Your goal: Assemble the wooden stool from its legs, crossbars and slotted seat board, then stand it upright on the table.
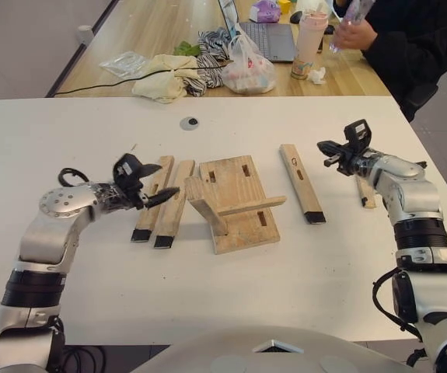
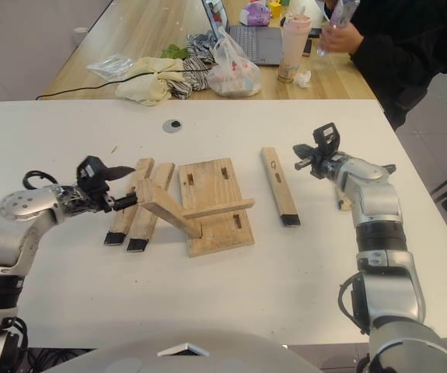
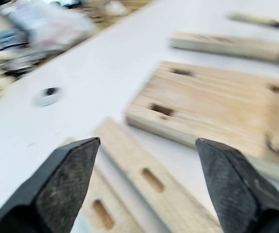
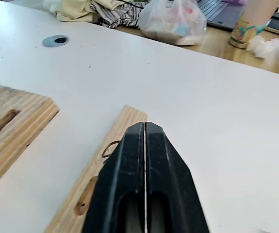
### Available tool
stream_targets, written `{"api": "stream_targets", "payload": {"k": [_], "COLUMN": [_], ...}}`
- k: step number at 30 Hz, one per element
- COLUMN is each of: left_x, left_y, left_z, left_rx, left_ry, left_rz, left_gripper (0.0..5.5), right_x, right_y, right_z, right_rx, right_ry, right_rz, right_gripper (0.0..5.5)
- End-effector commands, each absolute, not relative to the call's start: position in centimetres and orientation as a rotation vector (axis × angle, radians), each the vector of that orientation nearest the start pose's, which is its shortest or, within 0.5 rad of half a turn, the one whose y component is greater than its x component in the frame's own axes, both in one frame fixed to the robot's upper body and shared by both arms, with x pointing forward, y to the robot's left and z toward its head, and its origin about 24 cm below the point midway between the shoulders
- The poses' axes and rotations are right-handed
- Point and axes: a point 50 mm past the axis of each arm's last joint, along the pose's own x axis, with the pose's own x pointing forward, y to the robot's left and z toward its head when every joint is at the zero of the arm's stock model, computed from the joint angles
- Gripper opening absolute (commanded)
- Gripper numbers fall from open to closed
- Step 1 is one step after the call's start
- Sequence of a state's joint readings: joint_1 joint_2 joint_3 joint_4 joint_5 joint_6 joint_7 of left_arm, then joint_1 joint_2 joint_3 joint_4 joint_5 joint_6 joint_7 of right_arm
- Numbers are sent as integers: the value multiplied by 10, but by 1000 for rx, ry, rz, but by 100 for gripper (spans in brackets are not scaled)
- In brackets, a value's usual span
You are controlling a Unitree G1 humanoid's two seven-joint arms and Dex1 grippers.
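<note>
The slotted seat board (image 1: pixel 233 179) lies flat mid-table, with one leg (image 1: pixel 206 205) stuck into it and a crossbar (image 1: pixel 254 205) jutting from that leg. Two more legs (image 1: pixel 173 203) lie side by side to its left. My left gripper (image 1: pixel 159 183) hovers open just above them; the left wrist view has its fingers (image 3: pixel 64 187) spread over a slotted leg (image 3: pixel 154 182). A fourth leg (image 1: pixel 301 183) lies right of the board. My right gripper (image 1: pixel 326 153) hangs shut and empty over that leg's (image 4: pixel 105 170) far end. A short wooden piece (image 1: pixel 367 194) lies beside my right forearm.
A small grey disc (image 1: pixel 190 123) is set in the white table (image 1: pixel 91 140) behind the parts. Beyond the far edge, a wooden desk holds clothes, plastic bags (image 1: pixel 248 71), a laptop and a cup, with a person seated at the back right.
</note>
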State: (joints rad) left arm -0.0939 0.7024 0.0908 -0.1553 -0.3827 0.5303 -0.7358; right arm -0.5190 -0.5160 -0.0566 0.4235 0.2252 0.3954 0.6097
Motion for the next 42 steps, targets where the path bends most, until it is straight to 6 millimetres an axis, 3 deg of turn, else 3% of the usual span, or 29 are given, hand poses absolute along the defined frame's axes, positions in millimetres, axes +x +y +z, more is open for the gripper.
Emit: {"api": "stream_targets", "payload": {"k": [1,9,17,19,22,28,30,33,36,38,40,42], "left_x": [234,232,222,220,223,240,251,282,324,341,347,343], "left_y": [240,256,287,297,306,318,319,309,270,241,211,185], "left_z": [83,49,24,15,9,14,24,57,134,181,223,250], "left_rx": [162,100,217,242,254,352,312,256,173,116,45,-24], "left_ry": [500,676,875,923,955,784,728,513,87,-121,-265,-348], "left_rz": [-536,-348,-322,-312,-337,-434,-444,-466,-638,-782,-958,-1136], "left_gripper": [416,416,316,290,261,208,206,204,199,199,199,199], "right_x": [335,324,317,321,328,331,334,341,351,350,344,336], "right_y": [-241,-235,-232,-235,-240,-240,-240,-236,-214,-202,-191,-182], "right_z": [98,83,79,85,110,146,155,170,187,202,225,247], "right_rx": [-97,-52,-50,-119,-212,95,118,118,227,326,395,460], "right_ry": [284,292,233,165,-36,-261,-297,-344,-350,-345,-364,-396], "right_rz": [370,327,232,129,-65,15,68,176,454,677,902,1057], "right_gripper": [0,0,0,0,0,24,58,104,158,198,226,258]}}
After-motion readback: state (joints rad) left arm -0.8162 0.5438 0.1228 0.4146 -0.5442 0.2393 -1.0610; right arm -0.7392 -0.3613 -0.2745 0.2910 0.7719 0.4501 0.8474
